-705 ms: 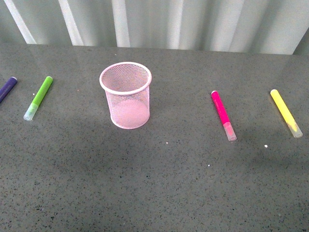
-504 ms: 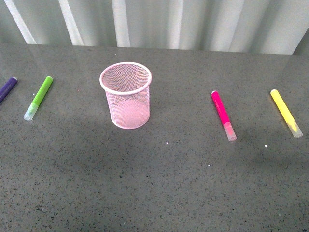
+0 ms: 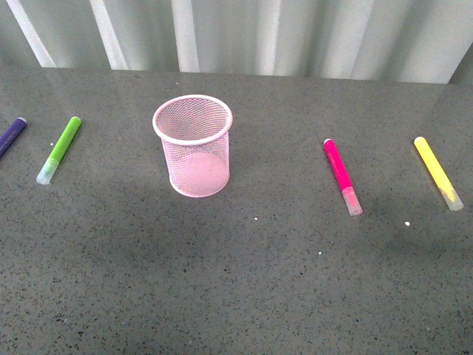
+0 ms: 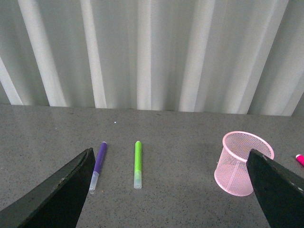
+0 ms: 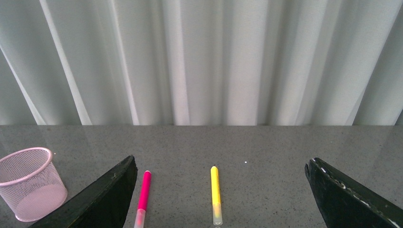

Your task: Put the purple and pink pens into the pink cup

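Note:
The pink cup (image 3: 193, 144) stands upright and empty on the grey table, left of centre. The purple pen (image 3: 10, 136) lies at the far left edge, partly cut off; it shows whole in the left wrist view (image 4: 98, 163). The pink pen (image 3: 341, 174) lies flat to the right of the cup, clear cap nearest me. It also shows in the right wrist view (image 5: 143, 195). Neither arm shows in the front view. My left gripper (image 4: 168, 190) is open and empty, held back from the pens. My right gripper (image 5: 221, 197) is open and empty.
A lime-green marker (image 3: 59, 149) lies between the purple pen and the cup. A yellow marker (image 3: 437, 171) lies at the far right. A pale pleated curtain (image 3: 244, 33) closes off the far edge of the table (image 3: 244, 281).

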Available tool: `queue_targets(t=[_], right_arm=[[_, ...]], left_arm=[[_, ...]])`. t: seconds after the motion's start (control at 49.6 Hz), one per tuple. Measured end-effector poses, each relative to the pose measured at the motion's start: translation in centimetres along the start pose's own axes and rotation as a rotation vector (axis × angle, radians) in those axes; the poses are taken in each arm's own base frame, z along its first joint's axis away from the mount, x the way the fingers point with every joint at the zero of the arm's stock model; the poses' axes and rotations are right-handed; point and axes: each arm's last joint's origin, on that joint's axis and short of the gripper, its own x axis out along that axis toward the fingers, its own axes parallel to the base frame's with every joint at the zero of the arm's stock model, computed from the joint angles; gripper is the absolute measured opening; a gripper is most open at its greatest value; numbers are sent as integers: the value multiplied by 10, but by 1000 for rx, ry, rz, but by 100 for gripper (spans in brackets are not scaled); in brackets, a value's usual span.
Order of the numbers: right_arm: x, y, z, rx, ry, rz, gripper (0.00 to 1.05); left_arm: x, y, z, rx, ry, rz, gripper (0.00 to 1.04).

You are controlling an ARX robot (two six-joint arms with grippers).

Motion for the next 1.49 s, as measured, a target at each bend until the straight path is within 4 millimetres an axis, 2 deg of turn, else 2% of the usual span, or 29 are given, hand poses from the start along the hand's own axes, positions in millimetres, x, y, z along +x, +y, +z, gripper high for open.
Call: queue_targets(t=[0.665,0.745,0.806,0.846,0.907,0.967,1.007,1.088,1.209,1.31,1.39,1.491], right_arm=[[0,0,0,0,0,0,98],[0,0,0,0,0,0,98],[0,0,0,0,0,0,98],[0,0,0,0,0,0,98],[0,0,0,0,0,0,98],[0,0,0,0,0,0,98],[0,0,0,0,0,0,98],[0,0,0,0,0,0,98],[0,0,0,0,0,0,98],[0,0,0,0,0,0,98],[0,0,0,0,0,0,98],[0,0,0,0,0,0,98]], left_arm=[[0,0,0,-3,4,2,98],[4,3,-5,-112,97,124,98],[12,6,-7,-217,123,133,98],[18,9,-1,-245,96,115,98],[34,13,15,-250,42,65,98],[61,16,34,-220,21,-40,98],[76,17,39,-195,31,-84,98],[125,23,39,-149,131,-167,98],[208,38,18,-57,320,-177,98],[267,54,-7,16,418,-155,98],[302,66,-28,41,479,-124,98],[330,83,-46,79,534,-77,98]])
